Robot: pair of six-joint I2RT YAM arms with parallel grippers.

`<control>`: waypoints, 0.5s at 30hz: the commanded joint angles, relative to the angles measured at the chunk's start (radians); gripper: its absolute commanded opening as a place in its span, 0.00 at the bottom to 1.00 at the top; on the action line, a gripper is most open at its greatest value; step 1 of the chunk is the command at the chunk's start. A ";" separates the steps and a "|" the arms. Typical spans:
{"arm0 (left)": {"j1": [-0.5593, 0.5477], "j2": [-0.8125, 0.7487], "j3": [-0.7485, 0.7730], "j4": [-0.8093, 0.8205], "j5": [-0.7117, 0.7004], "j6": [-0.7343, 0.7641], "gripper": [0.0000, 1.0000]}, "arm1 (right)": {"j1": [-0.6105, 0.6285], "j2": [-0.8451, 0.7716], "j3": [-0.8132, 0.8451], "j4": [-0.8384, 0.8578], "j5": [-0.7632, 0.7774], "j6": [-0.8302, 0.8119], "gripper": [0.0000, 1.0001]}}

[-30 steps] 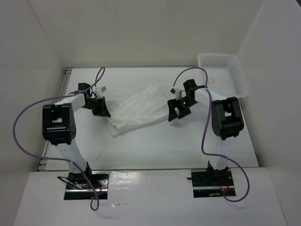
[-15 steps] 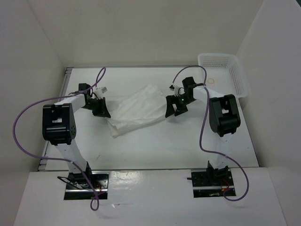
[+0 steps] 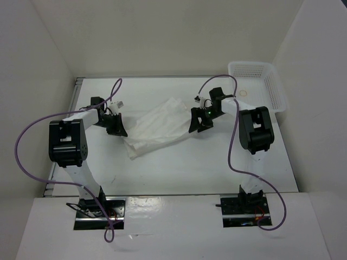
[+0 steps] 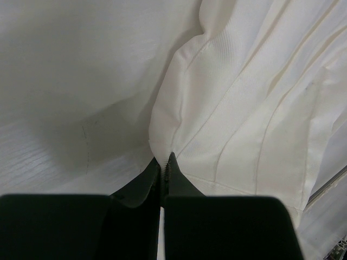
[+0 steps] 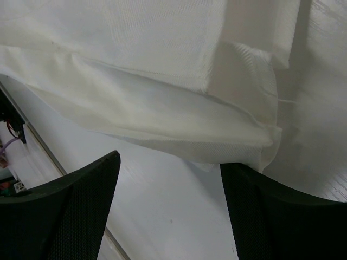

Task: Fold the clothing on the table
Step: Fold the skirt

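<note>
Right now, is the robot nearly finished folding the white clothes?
Not nearly. The clothing lies loosely layered and wrinkled on the table, with no tidy fold showing. The left gripper pinches one edge; the right gripper hangs open at the opposite corner, gripping nothing. Grabbing there and folding it flat are left.

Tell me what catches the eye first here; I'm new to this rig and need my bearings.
The wrinkled white clothing lies in the middle of the table, between two grippers. The left gripper is shut on its left edge; the right gripper hangs open over its right edge. A white basket sits at the table's far right corner.
</note>
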 commanded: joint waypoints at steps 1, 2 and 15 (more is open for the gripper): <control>-0.014 -0.034 -0.007 -0.006 0.013 0.018 0.01 | 0.017 0.069 -0.005 0.027 0.071 -0.007 0.79; -0.014 -0.034 -0.007 -0.006 0.013 0.018 0.01 | 0.029 0.069 -0.005 0.027 0.071 -0.007 0.78; -0.014 -0.034 -0.016 0.003 0.013 0.027 0.01 | 0.101 0.100 0.027 0.018 0.120 -0.007 0.43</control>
